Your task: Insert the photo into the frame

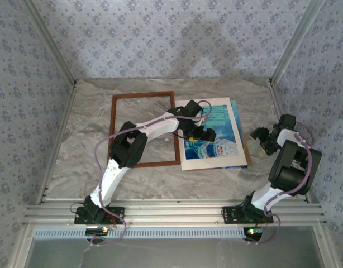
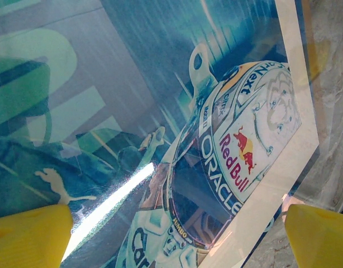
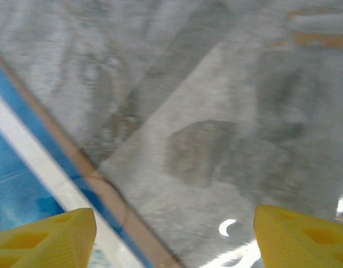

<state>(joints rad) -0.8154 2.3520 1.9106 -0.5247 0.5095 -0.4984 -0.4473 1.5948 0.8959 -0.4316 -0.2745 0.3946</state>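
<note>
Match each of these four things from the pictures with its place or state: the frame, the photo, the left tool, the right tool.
Things:
1. the frame
2. the photo
3. the left tool
4. the right tool

Places or states:
A. open above bare table, beside the print's edge
B. lies empty on the table, towards the left
C. open, close above the photo
D. lies to the right of the frame, under a cream border

Pairs: 1-B, 2-D, 3-C, 4-A
</note>
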